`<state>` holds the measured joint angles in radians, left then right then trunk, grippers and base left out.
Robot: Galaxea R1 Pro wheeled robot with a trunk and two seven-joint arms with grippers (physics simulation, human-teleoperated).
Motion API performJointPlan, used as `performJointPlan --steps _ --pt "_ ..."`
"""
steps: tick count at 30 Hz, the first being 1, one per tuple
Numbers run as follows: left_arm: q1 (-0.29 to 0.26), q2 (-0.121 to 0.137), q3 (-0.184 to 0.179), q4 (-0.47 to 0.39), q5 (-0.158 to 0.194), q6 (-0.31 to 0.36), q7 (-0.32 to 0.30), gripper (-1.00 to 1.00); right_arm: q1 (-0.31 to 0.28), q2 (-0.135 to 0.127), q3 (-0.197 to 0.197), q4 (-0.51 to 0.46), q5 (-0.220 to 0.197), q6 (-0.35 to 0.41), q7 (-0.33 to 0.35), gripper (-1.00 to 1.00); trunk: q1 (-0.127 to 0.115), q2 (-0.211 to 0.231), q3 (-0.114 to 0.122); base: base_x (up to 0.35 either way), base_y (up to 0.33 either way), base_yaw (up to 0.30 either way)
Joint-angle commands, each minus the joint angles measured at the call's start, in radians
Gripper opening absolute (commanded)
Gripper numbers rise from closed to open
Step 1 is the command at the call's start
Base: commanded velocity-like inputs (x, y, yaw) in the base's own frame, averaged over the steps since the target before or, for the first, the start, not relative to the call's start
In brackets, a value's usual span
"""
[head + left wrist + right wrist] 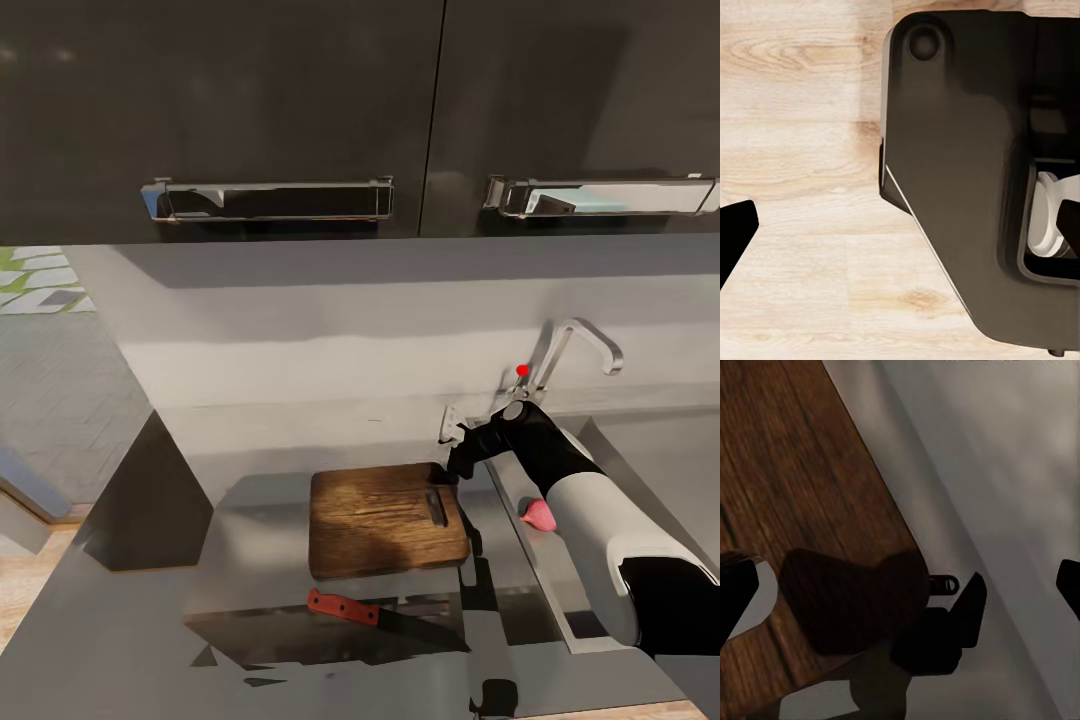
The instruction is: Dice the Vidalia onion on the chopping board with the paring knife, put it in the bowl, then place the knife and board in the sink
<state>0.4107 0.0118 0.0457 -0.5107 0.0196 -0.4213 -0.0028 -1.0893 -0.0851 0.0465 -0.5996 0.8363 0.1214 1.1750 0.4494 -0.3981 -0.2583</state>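
Right tool (462, 462) hangs open, empty, over the board's (385, 520) corner; onion (539, 514) looks small, smooth, roll-prone: pinch across its middle.

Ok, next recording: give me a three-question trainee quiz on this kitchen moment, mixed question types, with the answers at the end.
1. True or false: the Vidalia onion lies on the chopping board.
2. Multiple choice: where is the paring knife? A) in the sink B) on the countertop, on the robot's side of the board C) in the right claw
3. Short answer: over which corner of the board does the right claw hover?

Key
1. False: it lies in the sink, beside the right forearm.
2. B
3. The far right corner, near the handle slot; its fingers stand apart, holding nothing.
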Motion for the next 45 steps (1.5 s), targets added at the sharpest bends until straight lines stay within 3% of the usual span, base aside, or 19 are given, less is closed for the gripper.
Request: performJointPlan --steps 1,20,23,27,33,38,41,45 --pt "0.000 0.000 0.000 -0.002 0.002 -0.001 0.000 1.00 -0.001 -0.001 0.004 -0.002 -0.002 0.011 0.003 1.00 0.001 -0.002 -0.002 0.000 0.000 0.000" --pt "0.000 0.000 0.000 -0.002 0.000 -0.002 0.000 1.00 -0.001 0.003 -0.001 -0.030 -0.001 0.024 0.008 1.00 0.001 -0.002 -0.002 0.000 0.000 0.000" --pt "0.000 0.000 0.000 -0.002 0.000 -0.001 0.000 1.00 -0.001 0.005 -0.003 -0.059 -0.003 0.045 0.006 1.00 0.001 -0.002 -0.002 0.000 0.000 0.000" --pt "0.000 0.000 0.000 -0.002 0.000 -0.001 0.000 1.00 -0.001 0.007 -0.002 -0.146 -0.003 0.132 -0.003 1.00 0.001 -0.002 -0.002 0.000 0.000 0.000" --pt "0.000 0.000 0.000 -0.002 0.000 -0.001 0.000 1.00 -0.001 0.010 -0.002 -0.215 -0.009 0.207 -0.081 1.00 0.001 -0.002 -0.002 0.000 0.000 0.000" --pt "0.000 0.000 0.000 -0.002 0.000 -0.001 0.000 1.00 -0.001 0.012 -0.057 -0.231 -0.058 0.228 -0.135 1.00 0.001 -0.002 -0.002 0.000 0.000 0.000" --pt "0.000 0.000 0.000 -0.002 0.000 -0.001 0.000 1.00 -0.001 0.016 -0.134 -0.237 -0.088 0.244 -0.167 1.00 0.001 -0.002 -0.002 0.000 0.000 0.000" --pt "0.000 0.000 0.000 -0.002 0.000 -0.001 0.000 1.00 0.000 0.022 -0.180 -0.238 -0.098 0.250 -0.213 1.00 0.001 -0.002 -0.002 0.000 0.000 0.000"
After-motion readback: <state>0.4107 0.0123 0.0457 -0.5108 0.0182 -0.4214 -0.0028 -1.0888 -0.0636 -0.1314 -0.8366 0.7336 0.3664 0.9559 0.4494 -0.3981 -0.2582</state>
